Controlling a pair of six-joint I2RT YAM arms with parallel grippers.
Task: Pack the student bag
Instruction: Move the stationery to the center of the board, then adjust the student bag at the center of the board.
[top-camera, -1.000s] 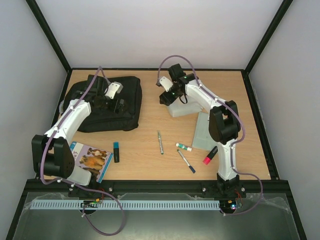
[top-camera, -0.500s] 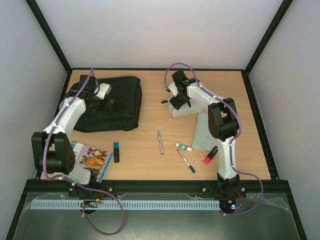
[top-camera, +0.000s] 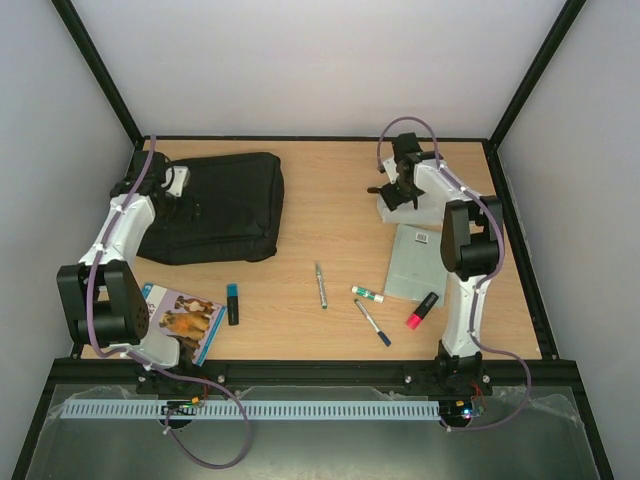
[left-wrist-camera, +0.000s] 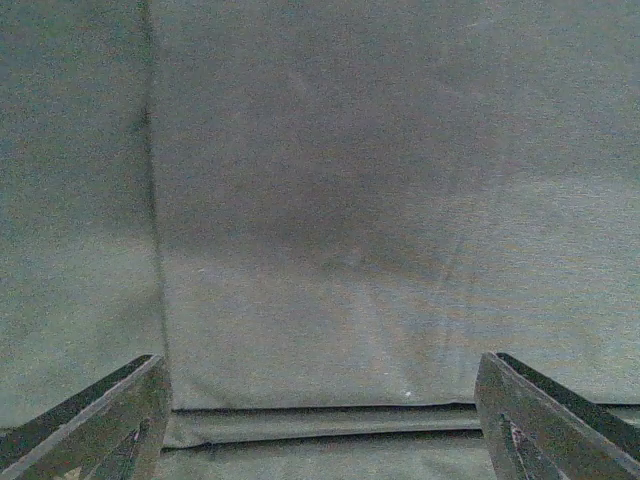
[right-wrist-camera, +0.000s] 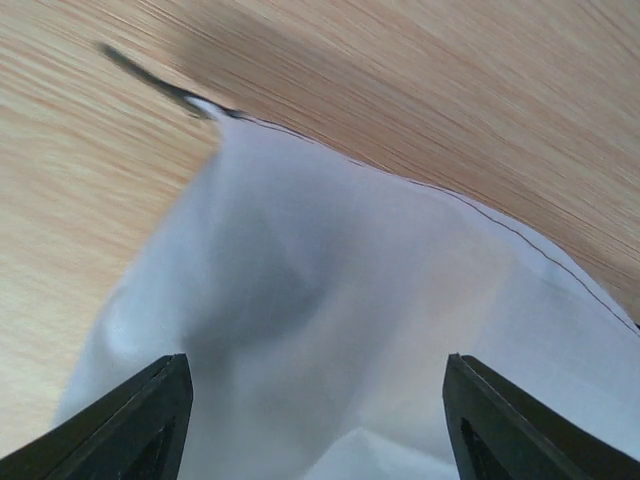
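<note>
Currently, student bag (top-camera: 225, 205): black, lying flat in the upper left of the top view on the table (top-camera: 330, 180); left gripper (top-camera: 172, 188) at its left edge, fingers (left-wrist-camera: 110, 410) spread over dark fabric, probably seeking the opening. Translucent pouch (top-camera: 402, 212), upper right: right gripper (top-camera: 392, 195) astride it, fingers wide yet seemingly clasping it, moving it right, away from the bag. Pens (top-camera: 320, 285), markers (top-camera: 367, 294), grey pad (top-camera: 412, 262) and picture booklet (top-camera: 182, 318) lie lower; no writing legible.

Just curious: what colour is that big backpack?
The large soft fabric backpack is black; top view best.
</note>
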